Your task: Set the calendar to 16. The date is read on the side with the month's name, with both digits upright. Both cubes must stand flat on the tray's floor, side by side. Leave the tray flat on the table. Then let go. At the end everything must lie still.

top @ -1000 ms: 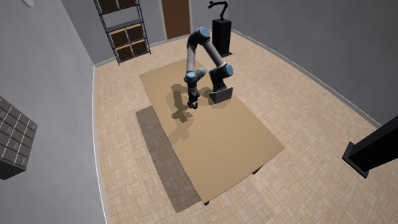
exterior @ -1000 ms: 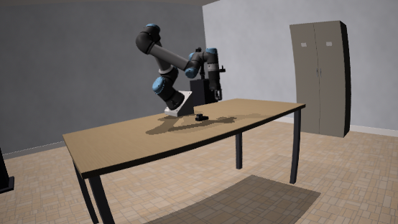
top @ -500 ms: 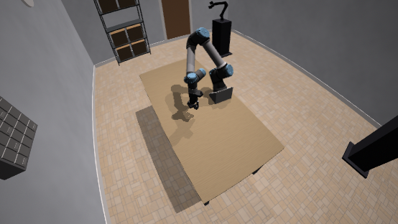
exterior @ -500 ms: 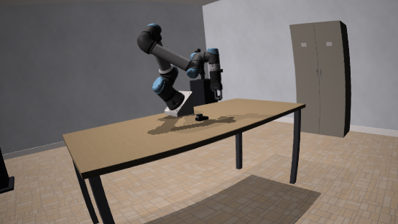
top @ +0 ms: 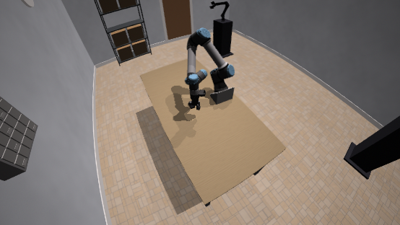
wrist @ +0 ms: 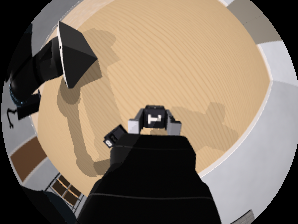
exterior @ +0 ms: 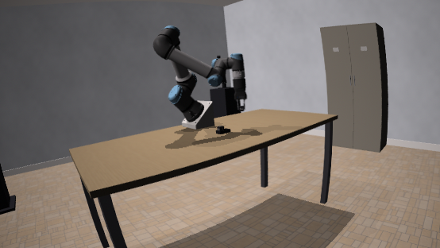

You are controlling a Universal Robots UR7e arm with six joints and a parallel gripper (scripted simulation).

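My arm (top: 216, 55) (exterior: 191, 61) arches up and over, its wrist bringing the gripper (top: 194, 106) (exterior: 241, 106) (wrist: 154, 115) down to point at the table (top: 224, 144) (exterior: 159, 155), above the top. I have the fingers partway open, on either side of a black cube (wrist: 154, 118) with a white mark, gripped between them. Off to one side of the fingers, apart from them, the dark calendar tray (exterior: 219, 132) (wrist: 115, 136) sits on the table; its contents are too small to tell.
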